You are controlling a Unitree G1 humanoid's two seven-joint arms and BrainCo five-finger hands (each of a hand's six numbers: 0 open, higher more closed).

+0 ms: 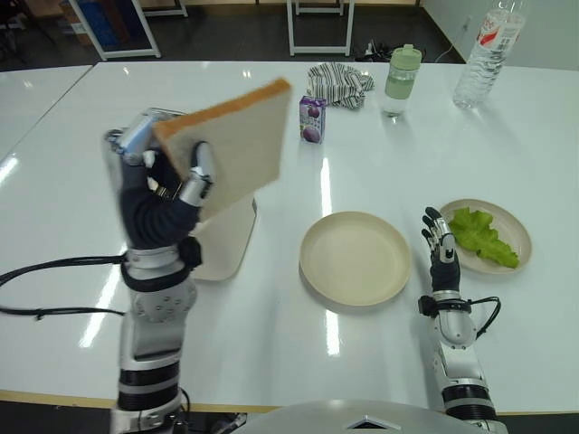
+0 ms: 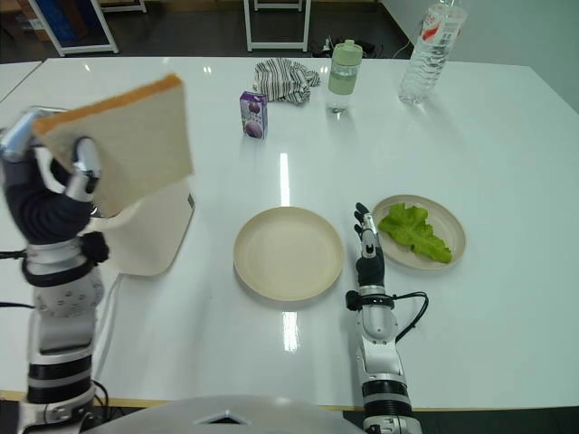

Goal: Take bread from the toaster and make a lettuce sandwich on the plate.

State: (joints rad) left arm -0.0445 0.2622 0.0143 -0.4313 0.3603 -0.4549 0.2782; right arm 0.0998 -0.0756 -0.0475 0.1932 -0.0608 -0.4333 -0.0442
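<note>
- Left robot hand [image 1: 172,194] is gripping the bread [image 1: 240,145], holding it tilted.
- Plate [image 1: 355,258] is sitting at its 4 o'clock.
- Right robot hand [image 1: 441,249] is lying released at the plate's 3 o'clock.

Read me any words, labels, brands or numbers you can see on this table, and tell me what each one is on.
On the purple carton: print too small to read.
On the water bottle: a red and white label, too blurred to read.
No other text is legible.
</note>
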